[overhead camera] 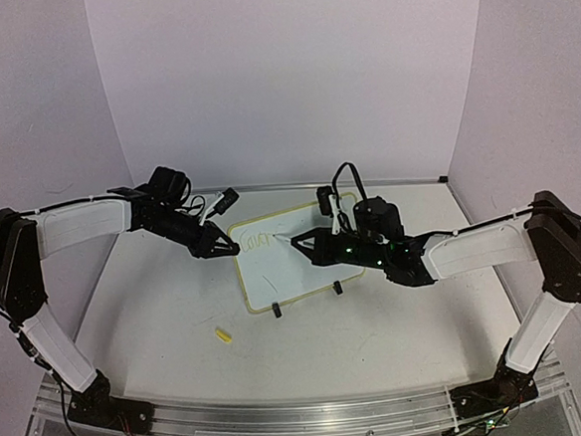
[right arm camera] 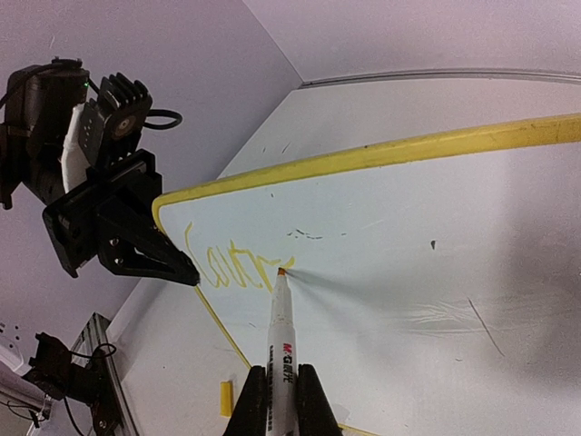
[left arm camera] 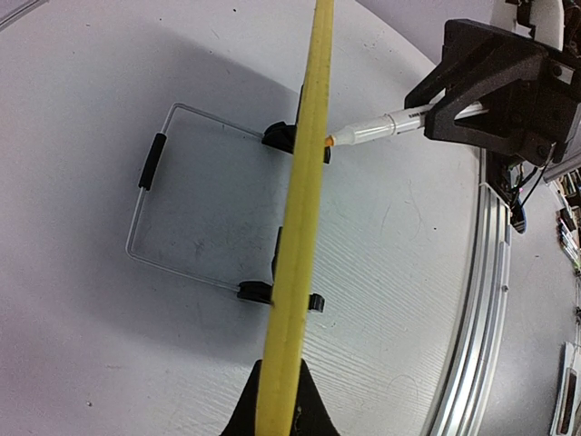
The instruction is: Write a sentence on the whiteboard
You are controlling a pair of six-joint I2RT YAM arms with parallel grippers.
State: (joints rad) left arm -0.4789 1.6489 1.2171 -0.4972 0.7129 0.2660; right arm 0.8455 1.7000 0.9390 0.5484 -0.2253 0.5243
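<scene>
The whiteboard [overhead camera: 274,274] with a pale yellow frame stands tilted on black clip feet at the table's middle. My left gripper [overhead camera: 228,250] is shut on the board's left edge; in the left wrist view the frame [left arm camera: 304,227] runs edge-on between the jaws of that gripper [left arm camera: 280,400]. My right gripper [right arm camera: 280,377] is shut on a white marker [right arm camera: 280,336] whose orange tip touches the board face [right arm camera: 408,236]. The sentence [right arm camera: 231,268] is one short stretch of yellow cursive near the top left corner, ending at the tip. It shows faintly from above [overhead camera: 256,242].
A small yellow marker cap [overhead camera: 221,335] lies on the table in front of the board's left side. A wire stand [left arm camera: 154,209] props the board from behind. Lilac walls close in the back and sides. A metal rail [overhead camera: 284,413] runs along the near edge.
</scene>
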